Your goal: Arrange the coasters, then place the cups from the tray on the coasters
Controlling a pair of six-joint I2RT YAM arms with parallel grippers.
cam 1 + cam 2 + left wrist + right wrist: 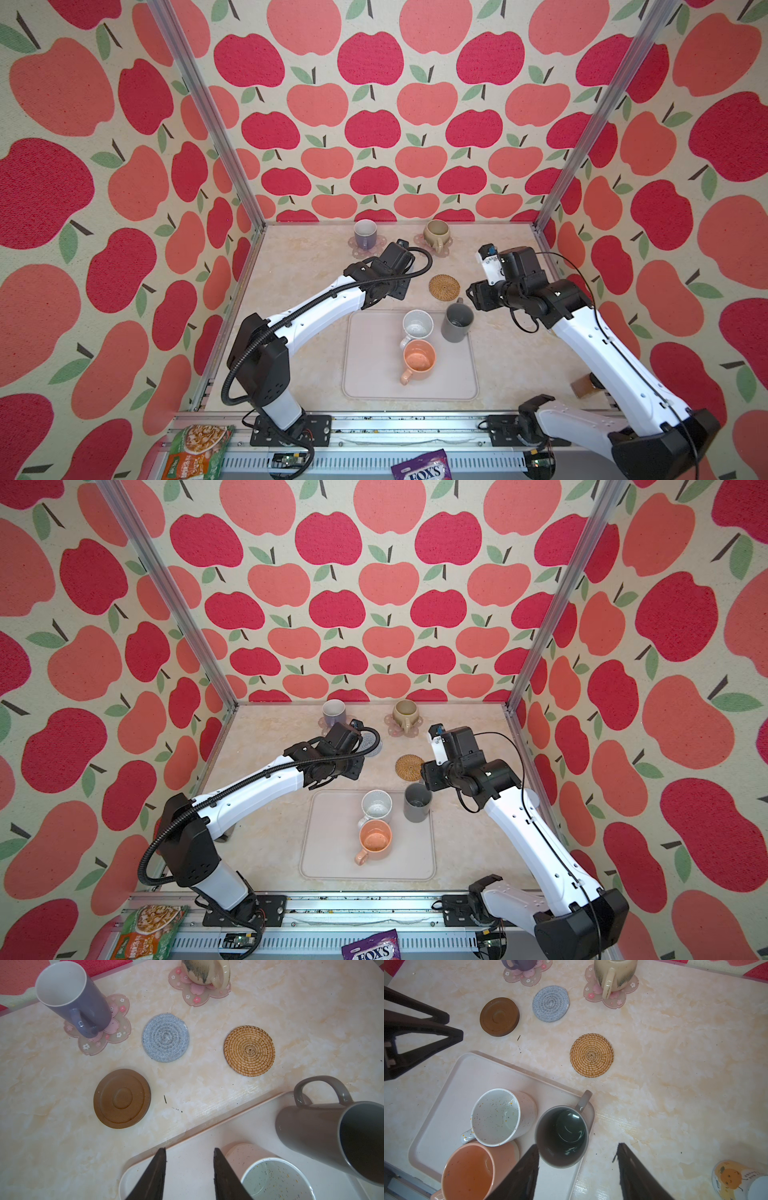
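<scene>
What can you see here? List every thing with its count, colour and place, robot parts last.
Table: one, cream marbled, under everything.
Tray: one, off-white, near side of table.
White mug: one, speckled white, on tray.
Peach mug: one, peach, on tray.
Dark grey mug: one, dark grey, tray's far right corner.
Lavender mug: one, lavender, on a flower coaster.
Beige mug: one, beige, on a flower coaster.
Flower coasters: two, pink, far edge.
Blue-grey coaster: one, blue-grey, mid-table.
Rattan coaster: one, tan, mid-table.
Brown coaster: one, brown, mid-table.
Snack packets: two, green and purple, front rail.
Jar: one, orange-printed, on table.
Left gripper: one, black, open, over tray's edge.
Right gripper: one, black, open, above dark grey mug.
</scene>
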